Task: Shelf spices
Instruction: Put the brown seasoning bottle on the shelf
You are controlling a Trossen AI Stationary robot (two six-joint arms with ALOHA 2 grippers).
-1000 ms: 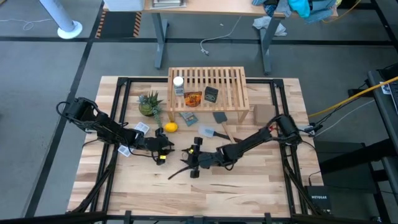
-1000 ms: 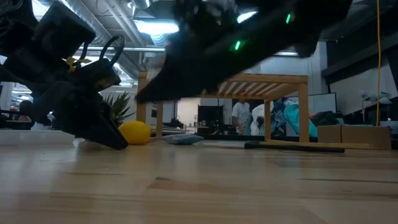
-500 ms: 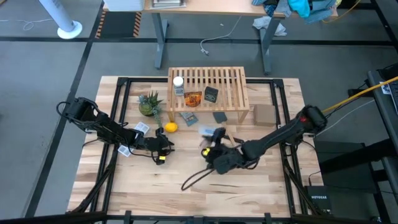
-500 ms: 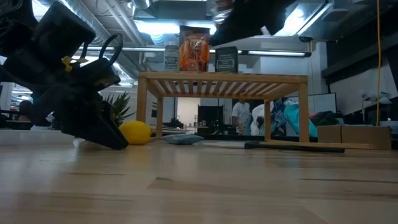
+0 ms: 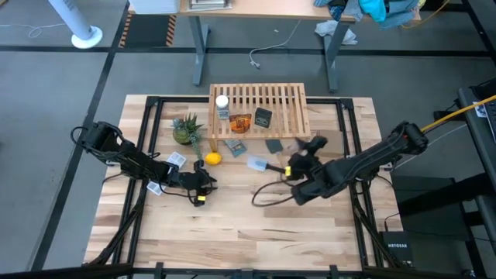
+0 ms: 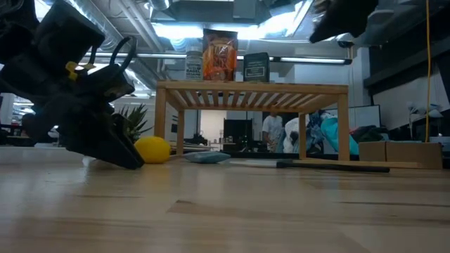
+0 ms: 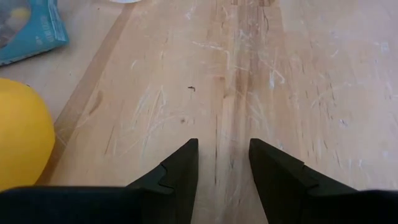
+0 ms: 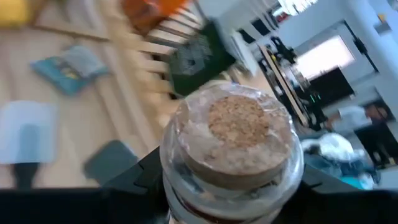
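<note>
The wooden slatted shelf (image 5: 267, 108) stands at the table's far middle. Three spices stand on it: a white-capped jar (image 5: 222, 104), an orange one (image 5: 240, 122) and a black square one (image 5: 263, 117). In the low view they line its top (image 6: 220, 54). My right gripper (image 5: 301, 159) hovers in front of the shelf's right end, shut on a small clear glass jar (image 8: 233, 146) with a cork top and brownish contents. My left gripper (image 7: 222, 163) rests low at the left of the table, open and empty, beside the yellow lemon (image 7: 18, 143). My right gripper pinches the glass jar's lower body (image 8: 186, 205) between its two fingers, one on either side. The jar's cork top (image 8: 239, 124) faces the wrist camera. The jar is lifted clear of the table, well above it.
A potted plant (image 5: 186, 128) stands left of the shelf, and the lemon (image 5: 213, 159) lies in front of it. A blue packet (image 5: 235, 146), a grey square (image 5: 273, 145) and a spatula (image 5: 260, 163) lie before the shelf. A cardboard box (image 5: 329, 142) sits at its right.
My right gripper has risen from low over the table's middle and swung toward the right and far edges, nearer the shelf, turning as it went. It carries the glass jar along, still shut on it.
</note>
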